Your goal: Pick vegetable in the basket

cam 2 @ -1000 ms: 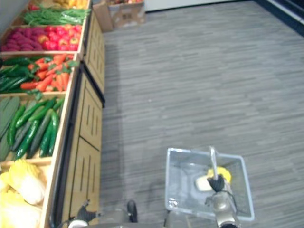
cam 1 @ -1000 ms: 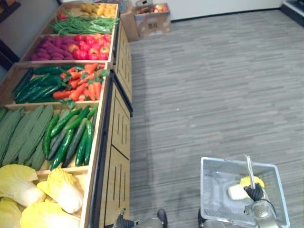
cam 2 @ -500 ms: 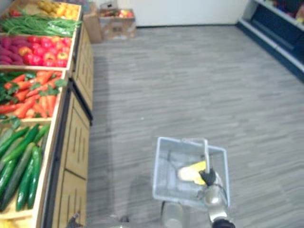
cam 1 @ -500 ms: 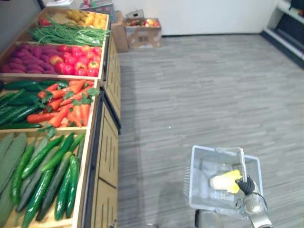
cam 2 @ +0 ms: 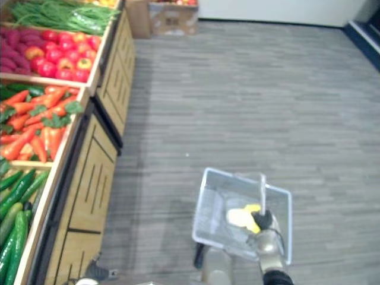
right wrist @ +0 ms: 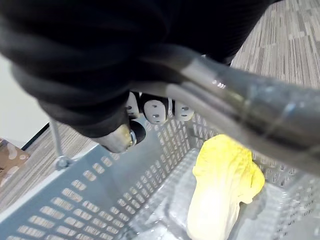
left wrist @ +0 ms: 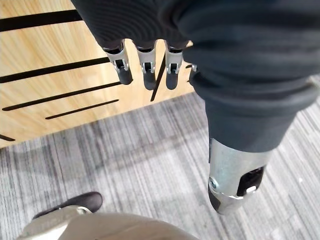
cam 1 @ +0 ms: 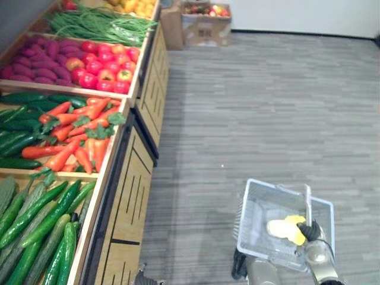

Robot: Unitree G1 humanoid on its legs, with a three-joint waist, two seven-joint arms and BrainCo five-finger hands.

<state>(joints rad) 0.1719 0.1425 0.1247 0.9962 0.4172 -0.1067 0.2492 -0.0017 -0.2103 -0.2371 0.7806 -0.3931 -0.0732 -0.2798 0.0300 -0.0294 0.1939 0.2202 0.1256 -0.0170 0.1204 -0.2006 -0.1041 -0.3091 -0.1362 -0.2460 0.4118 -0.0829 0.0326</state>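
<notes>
1. Nearest: left hand (left wrist: 145,62) hanging with fingers straight and relaxed, holding nothing, just before the slotted wooden front of the produce stand (left wrist: 50,75).
2. Low on the right: right hand (cam 1: 310,231) curled round the handle (cam 1: 308,205) of the grey basket (cam 1: 250,219). Grip mostly hidden under the dark cover in the wrist view.
3. Inside the basket: a yellow vegetable (right wrist: 222,185), probably a cabbage, lying on the bottom, one end tucked behind the hand from above.
4. Beneath and around: grey striped floor (cam 1: 249,119).
5. Along the left, in the stand's bins: cucumbers (cam 1: 41,231) cut off at the edge, then carrots (cam 1: 77,133), red fruit (cam 1: 104,62), green beans (cam 1: 95,24).
6. Farthest: a cardboard box (cam 1: 205,24) by the white wall, contents too small to tell.
</notes>
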